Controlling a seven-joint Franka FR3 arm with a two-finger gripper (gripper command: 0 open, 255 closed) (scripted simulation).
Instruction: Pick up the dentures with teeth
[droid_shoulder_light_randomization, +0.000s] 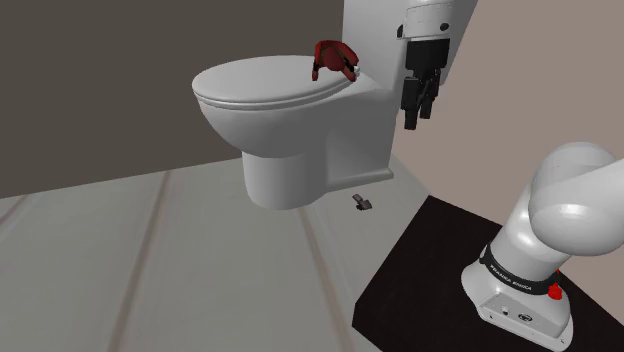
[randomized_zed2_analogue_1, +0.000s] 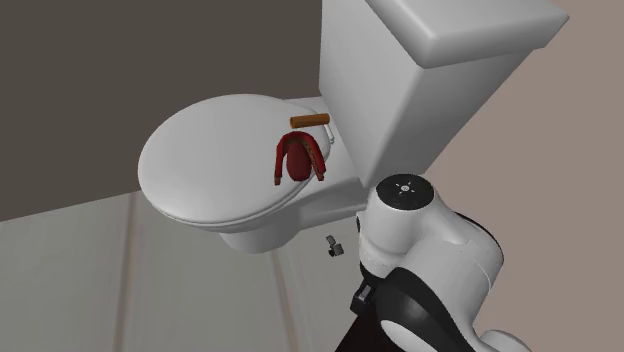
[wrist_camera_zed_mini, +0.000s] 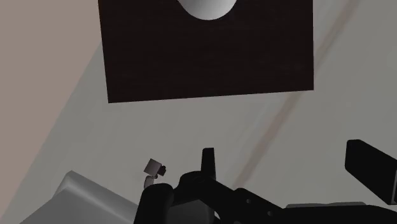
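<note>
Dentures (droid_shoulder_light_randomization: 333, 60) (randomized_zed2_analogue_1: 299, 158), dark red, lie on the toilet (droid_shoulder_light_randomization: 250, 85) (randomized_zed2_analogue_1: 200, 160), at the back of its closed lid and just in front of the tank (droid_shoulder_light_randomization: 370, 30) (randomized_zed2_analogue_1: 420, 70). In the second exterior view their arch curves over a darker middle; I cannot make out separate teeth. A short brown stick (randomized_zed2_analogue_1: 309, 121) lies on the toilet too, between the dentures and the tank, near them but apart.

The gripper (droid_shoulder_light_randomization: 419, 112) (wrist_camera_zed_mini: 289, 159) hangs beside the toilet's tank, on the side toward the stand (droid_shoulder_light_randomization: 420, 270) (wrist_camera_zed_mini: 210, 57), pointing down and at about the height of the lid. Its fingers (wrist_camera_zed_mini: 208, 162) stand apart with nothing between them: the hand is released and empty. The wrist view looks past them to the floor (wrist_camera_zed_mini: 83, 127) beside the toilet, with the stand's dark top and a small grey piece (droid_shoulder_light_randomization: 361, 203) (randomized_zed2_analogue_1: 333, 245) (wrist_camera_zed_mini: 154, 168) that lies on the floor at the toilet's foot.

I judge the task to be at its start: the approach, with no grasp made. The dentures are well apart from the gripper, which is off to the toilet's side, not over it. The next move calls for lifting clear of the toilet's rim and swinging in above the lid until the dentures lie between the open fingers. Then comes a straight descent, and a close across the arch's narrower span. The tank and the stick crowd that spot, so the fingers should come down on the sides of the dentures away from both.
</note>
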